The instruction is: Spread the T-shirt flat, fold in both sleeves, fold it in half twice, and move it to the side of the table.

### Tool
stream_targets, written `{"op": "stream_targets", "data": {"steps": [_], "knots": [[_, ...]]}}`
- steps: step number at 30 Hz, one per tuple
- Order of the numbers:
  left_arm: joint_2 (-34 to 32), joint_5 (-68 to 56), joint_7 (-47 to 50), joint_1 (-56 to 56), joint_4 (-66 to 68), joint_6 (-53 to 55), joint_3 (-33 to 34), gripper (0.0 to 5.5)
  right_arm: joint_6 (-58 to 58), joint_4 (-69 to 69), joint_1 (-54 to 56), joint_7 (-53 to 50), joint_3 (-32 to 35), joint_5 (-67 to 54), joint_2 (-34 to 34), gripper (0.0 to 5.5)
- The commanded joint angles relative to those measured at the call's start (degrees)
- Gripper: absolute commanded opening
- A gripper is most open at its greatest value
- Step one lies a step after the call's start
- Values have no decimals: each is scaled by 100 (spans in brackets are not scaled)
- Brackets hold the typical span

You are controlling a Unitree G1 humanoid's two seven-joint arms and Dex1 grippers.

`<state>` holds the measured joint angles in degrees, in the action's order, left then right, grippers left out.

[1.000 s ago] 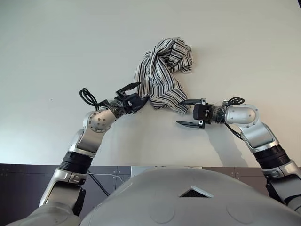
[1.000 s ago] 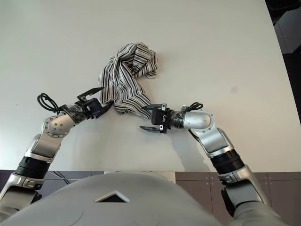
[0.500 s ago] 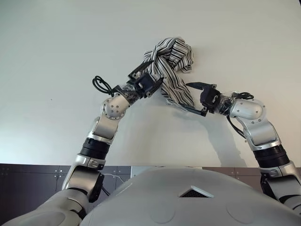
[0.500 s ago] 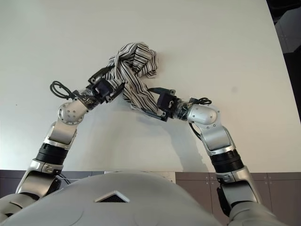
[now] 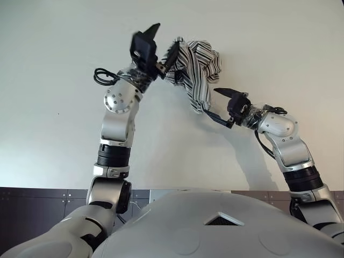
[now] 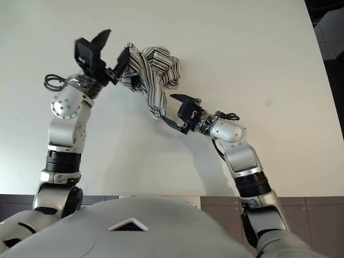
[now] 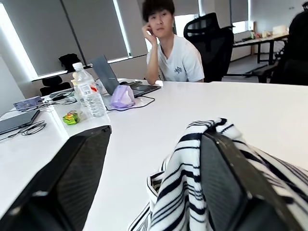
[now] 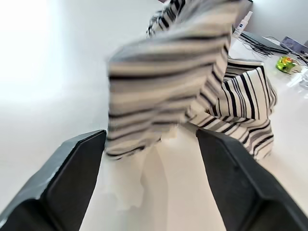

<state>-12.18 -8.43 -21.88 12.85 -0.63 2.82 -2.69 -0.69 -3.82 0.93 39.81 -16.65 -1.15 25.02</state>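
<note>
Crumpled black-and-white striped T-shirt (image 5: 198, 67) on the white table (image 5: 54, 80), one part hooked up on the raised left gripper (image 5: 166, 35).
The left gripper's two fingers are spread wide, and the cloth is draped over one finger (image 7: 231, 192) rather than pinched, with the other finger bare. From there a narrow bunched strand of shirt drops toward the right gripper (image 5: 210, 101), which sits lower and nearer the robot. Its fingers are also well apart, and the shirt's loose lower end hangs in front of the gap between them, unclamped. The rest of the shirt lies heaped on the table to the right of the left gripper and beyond the right one.
</note>
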Motion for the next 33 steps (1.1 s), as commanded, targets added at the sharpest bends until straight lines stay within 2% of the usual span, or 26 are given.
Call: {"op": "stream_targets", "data": {"steps": [1,7,10,12,14,16,20,23,29,33], "knots": [[79,-793,282,313,-508,766,711,303,-14,268,94,-238,74,185,-66,344],[-317,-1818,617,90,-1240,1851,1877,303,-201,411,-63,-392,100,293,-28,344],[-798,-1478,456,-234,-744,1713,2092,303,-284,505,-60,-465,85,340,-50,344],[-1266,-847,213,-479,-290,1521,1695,303,-322,570,-19,-484,84,357,-68,344],[-1966,294,-116,-811,252,1276,751,303,-357,627,29,-474,99,362,-65,344],[-2467,1147,-277,-1087,661,868,174,303,-384,666,71,-455,107,364,-53,344],[-2945,1876,-254,-1091,1050,288,-80,303,-412,657,35,-476,122,376,-45,344],[-3396,2640,213,-976,1365,-243,-131,303,-400,600,-5,-474,142,338,-57,344],[-3308,3029,1499,-669,595,-860,505,303,-374,571,16,-444,179,306,-65,344],[-2832,2153,621,-995,-536,-1656,-111,303,-353,575,51,-422,173,324,-76,344]]}}
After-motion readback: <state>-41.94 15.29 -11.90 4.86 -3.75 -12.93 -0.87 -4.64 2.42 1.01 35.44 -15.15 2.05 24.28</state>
